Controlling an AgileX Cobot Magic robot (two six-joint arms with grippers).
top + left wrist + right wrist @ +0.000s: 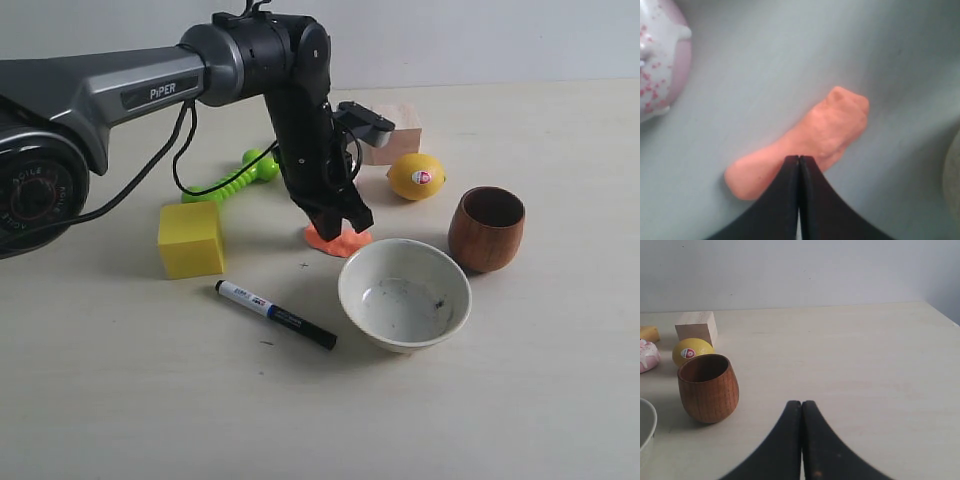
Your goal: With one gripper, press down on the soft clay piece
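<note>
1 grey-and-black robot arm [120, 95] reaches in from the left of the exterior view over a pale table [520, 400]. Its left gripper [340, 222], black jaws pressed together with nothing between them, points down with its tips on the soft clay piece [338, 241]. That flat orange blob lies just beside the white bowl [404, 295], between the yellow block [190, 240] and the wooden cup [486, 228], with a lemon [416, 176] behind it. The right gripper [801, 407], seen only in its wrist view, has its jaws closed and empty too, and hangs over bare table near the cup
</note>
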